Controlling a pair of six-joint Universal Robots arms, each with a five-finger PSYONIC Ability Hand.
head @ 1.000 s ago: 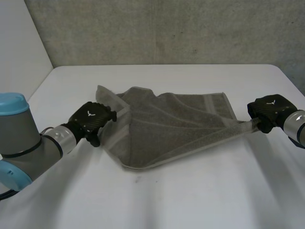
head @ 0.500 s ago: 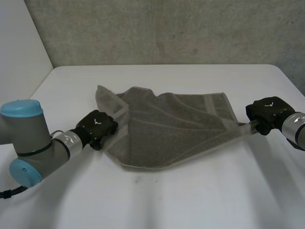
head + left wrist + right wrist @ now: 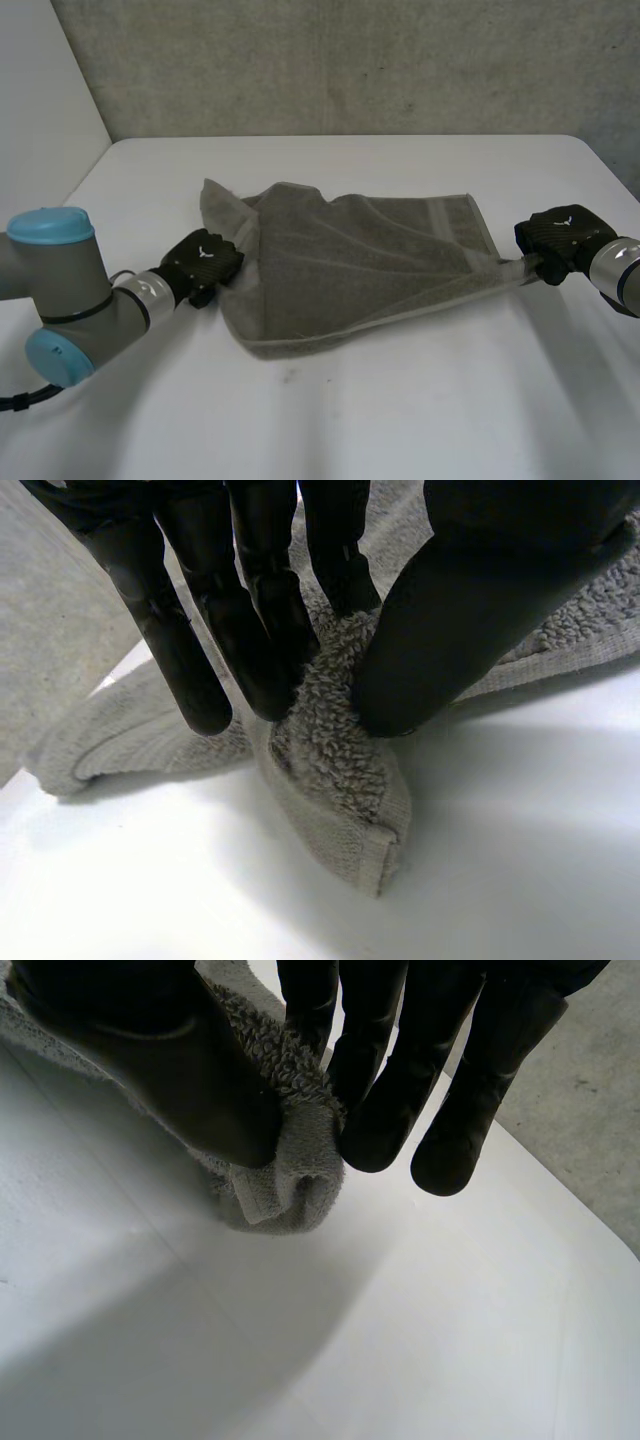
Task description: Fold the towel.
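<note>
left hand (image 3: 204,262) has slid back a touch toward its own arm, tugging the towel (image 3: 350,265) along. grey towel sits rumpled mid-table (image 3: 420,410), held slack between both hands. left hand pinches one corner, thumb against fingers; right hand (image 3: 560,240) clamps the opposite corner the same way.

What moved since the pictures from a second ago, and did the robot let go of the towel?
The left hand slid a little toward the robot, and its arm swung inward. It dragged the towel by its left corner, so the near edge shifted. The right hand stayed put at the right corner. Both hands kept their pinch on the towel, and nothing was let go.
</note>
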